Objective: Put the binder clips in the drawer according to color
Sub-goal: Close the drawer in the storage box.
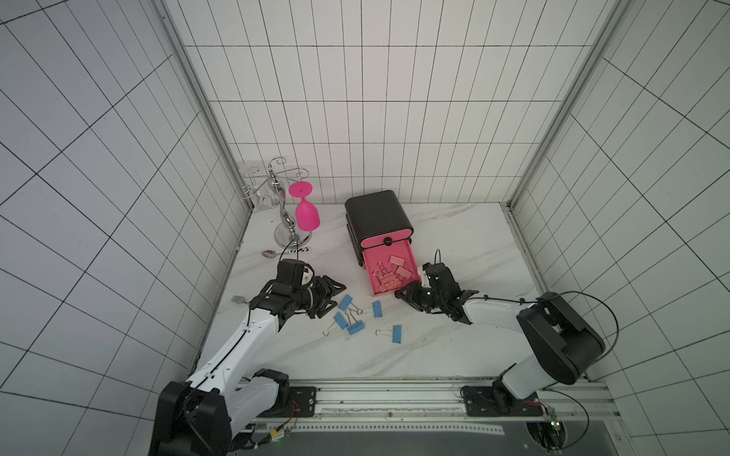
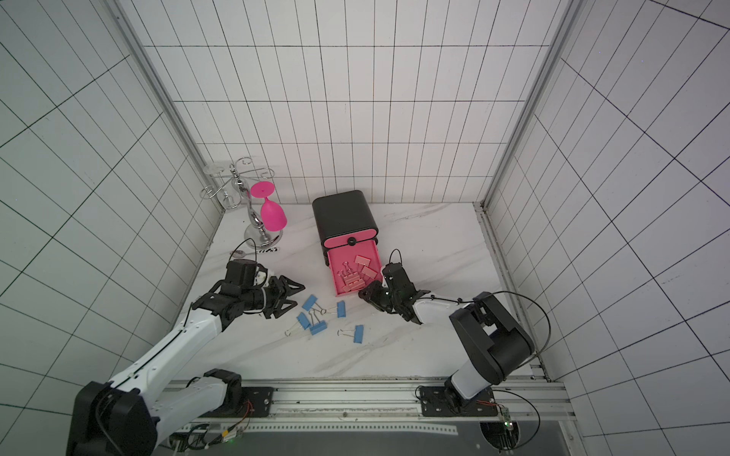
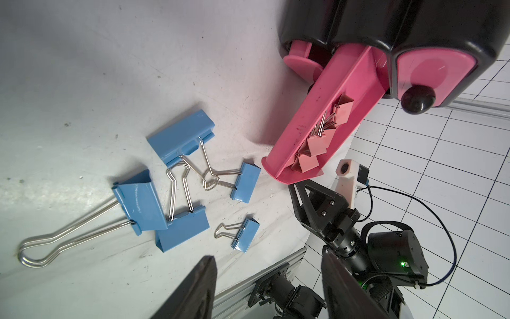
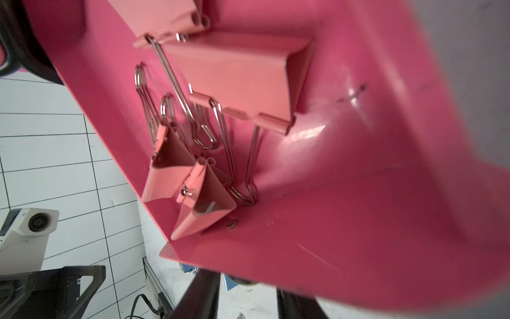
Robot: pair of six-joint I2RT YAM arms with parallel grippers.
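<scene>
Pink clips (image 1: pixel 389 276) filed; drawer (image 1: pixel 412 260) apparently awaits closing, right gripper (image 1: pixel 403 295) at its front, grip unclear; left gripper (image 1: pixel 339 295) open beside blue clips (image 1: pixel 354 328).

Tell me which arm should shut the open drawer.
Right. The right gripper sits at the front end of the open drawer, while the left gripper hovers beside the loose blue clips.

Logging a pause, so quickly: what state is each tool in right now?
Left tool: open, holding nothing.
Right tool: at the pulled-out pink plastic drawer's front lip; whether it grips cannot be told.
</scene>
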